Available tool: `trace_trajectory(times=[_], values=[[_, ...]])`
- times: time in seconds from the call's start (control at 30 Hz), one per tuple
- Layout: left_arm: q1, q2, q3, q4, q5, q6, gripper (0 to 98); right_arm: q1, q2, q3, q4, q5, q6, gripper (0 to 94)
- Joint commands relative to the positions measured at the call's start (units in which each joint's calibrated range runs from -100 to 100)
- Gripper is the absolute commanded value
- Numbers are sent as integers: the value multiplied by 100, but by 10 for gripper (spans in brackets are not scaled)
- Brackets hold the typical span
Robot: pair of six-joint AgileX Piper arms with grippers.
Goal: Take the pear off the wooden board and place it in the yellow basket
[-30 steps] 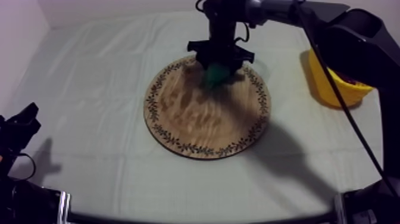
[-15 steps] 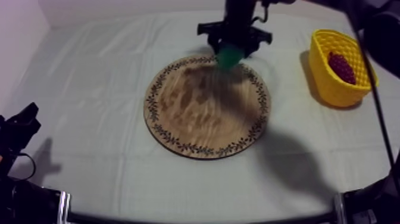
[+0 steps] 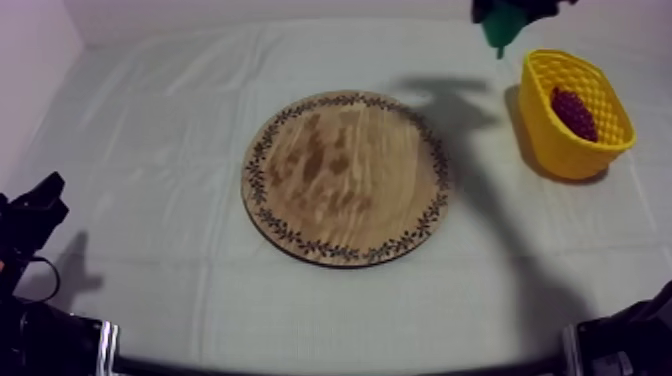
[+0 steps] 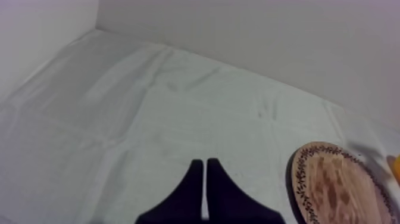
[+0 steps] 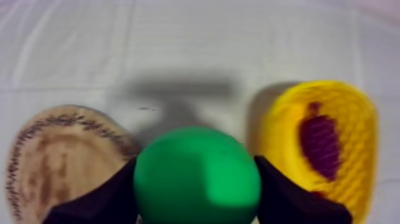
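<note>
- Moved: pear (image 3: 503, 28) has left the wooden board (image 3: 345, 178), now far right, clamped in right gripper (image 5: 196, 179).
- Idle left gripper (image 4: 205, 179) closed, empty.
- Risk: early release misses yellow basket (image 3: 548, 145).

At the upper right of the top view, the pear (image 3: 501, 27) is cut off by the top edge. Just its green lower end shows. Most of the right gripper (image 3: 512, 10) around it is lost past that edge too.

The dark red fruit (image 3: 572, 110) in the yellow basket (image 3: 560, 150) is partly hidden by the basket wall, and I cannot tell its kind.

In the right wrist view the pear is fuzzy, runs off the picture, and hides the inner sides of the fingers (image 5: 104, 193). The wooden board (image 5: 59, 155) beside it is fuzzy and cut off.

In the left wrist view the board runs off the edge. A tiny bit of yellow past it is too little to tell.
</note>
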Motion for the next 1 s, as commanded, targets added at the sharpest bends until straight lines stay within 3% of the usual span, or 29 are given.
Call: trace_trajectory(times=[0.0, 0.2, 0.43, 0.67, 0.97], values=[[0, 0, 0, 0, -1, -1, 1, 273, -321, 329, 82, -152, 384, 382], [0, 0, 0, 0, -1, -1, 1, 738, -719, 960, 283, -600, 710, 373], [0, 0, 0, 0, -1, -1, 1, 1113, -916, 1622, 306, -922, 931, 377], [0, 0, 0, 0, -1, -1, 1, 1342, -803, 2328, 271, -1199, 859, 375], [0, 0, 0, 0, -1, -1, 1, 1714, -213, 3079, 406, -2047, 680, 378]])
